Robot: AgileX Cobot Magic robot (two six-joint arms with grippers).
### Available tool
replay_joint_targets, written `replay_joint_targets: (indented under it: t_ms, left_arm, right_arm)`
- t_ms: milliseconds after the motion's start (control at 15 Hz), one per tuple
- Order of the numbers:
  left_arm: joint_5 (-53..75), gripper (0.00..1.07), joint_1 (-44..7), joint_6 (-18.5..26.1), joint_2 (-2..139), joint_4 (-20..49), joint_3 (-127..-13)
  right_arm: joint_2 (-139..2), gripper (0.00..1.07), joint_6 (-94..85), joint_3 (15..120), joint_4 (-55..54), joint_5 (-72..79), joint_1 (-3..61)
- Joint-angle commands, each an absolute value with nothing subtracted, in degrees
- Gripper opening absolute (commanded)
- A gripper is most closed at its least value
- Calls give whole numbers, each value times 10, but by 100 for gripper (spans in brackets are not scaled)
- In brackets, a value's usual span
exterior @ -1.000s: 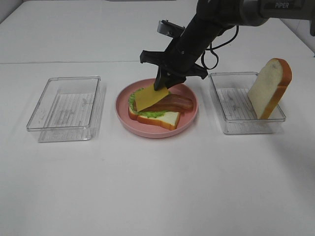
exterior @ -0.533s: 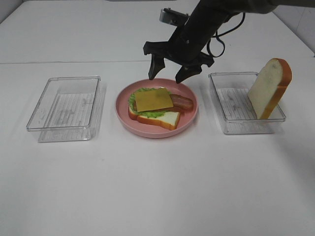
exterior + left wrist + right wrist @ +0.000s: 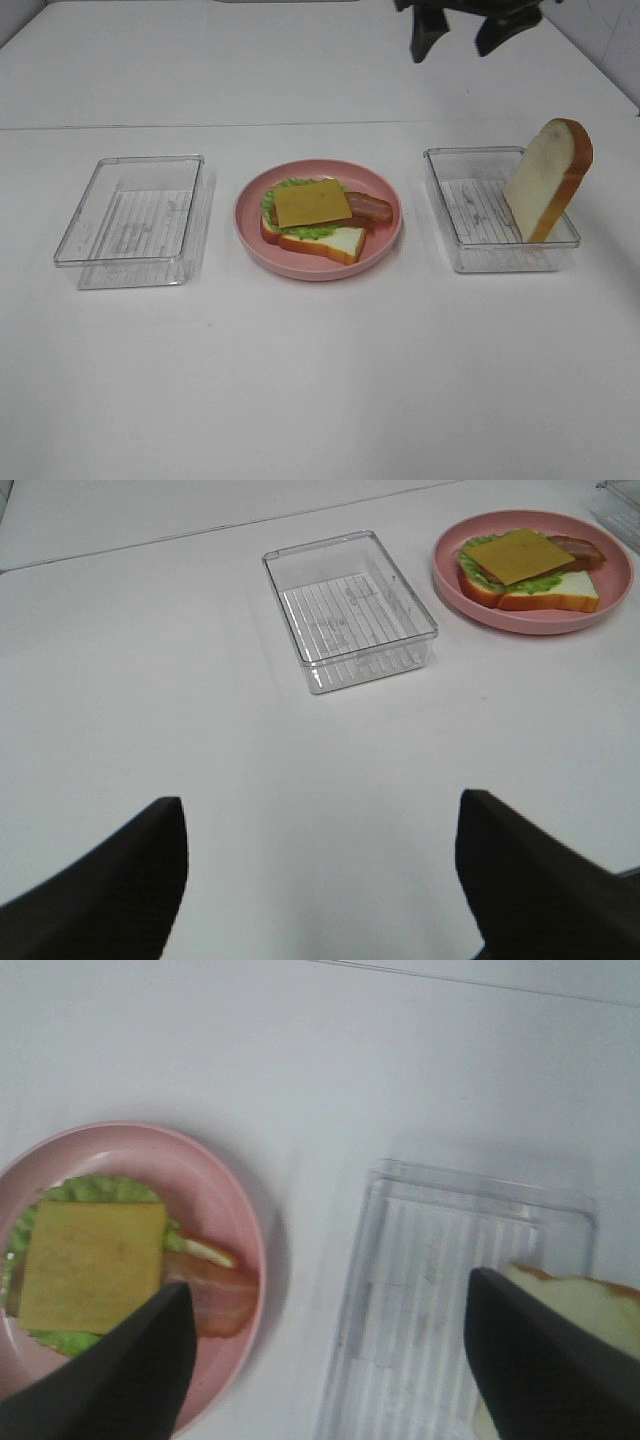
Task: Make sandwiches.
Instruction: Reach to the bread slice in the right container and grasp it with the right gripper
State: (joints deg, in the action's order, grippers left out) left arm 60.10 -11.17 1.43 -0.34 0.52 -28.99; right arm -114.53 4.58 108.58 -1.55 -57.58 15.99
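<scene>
Sandwich [image 3: 318, 214] on the pink plate [image 3: 385, 236] has bread, lettuce, bacon, cheese. Top slice [image 3: 548, 178] leans in the right tray [image 3: 448, 200]. Right claw [image 3: 462, 28] spread, empty, high above.

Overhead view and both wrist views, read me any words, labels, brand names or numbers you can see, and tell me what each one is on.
None: no readable text shows on the sandwich, pink plate, clear trays or bread slice.

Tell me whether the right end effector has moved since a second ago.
Yes. The right end effector has risen up and away from the pink plate, toward the clear bin holding the bread slice.
</scene>
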Motion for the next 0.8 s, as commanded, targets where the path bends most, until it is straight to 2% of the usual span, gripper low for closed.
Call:
replay_joint_targets:
  t_ms: [67,467,800]
  left_arm:
    - [596,72,-113,14,-16,6,-286]
    - [596,72,-113,14,-16,6,-286]
    - [596,72,-113,14,-16,6,-286]
  right_arm:
    - [-1130,71,48,1085,-7,-627,108]
    - [-1141,71,29,1084,-10,-728,17]
    - [-1181,71,0,1069,-53,-736,13]
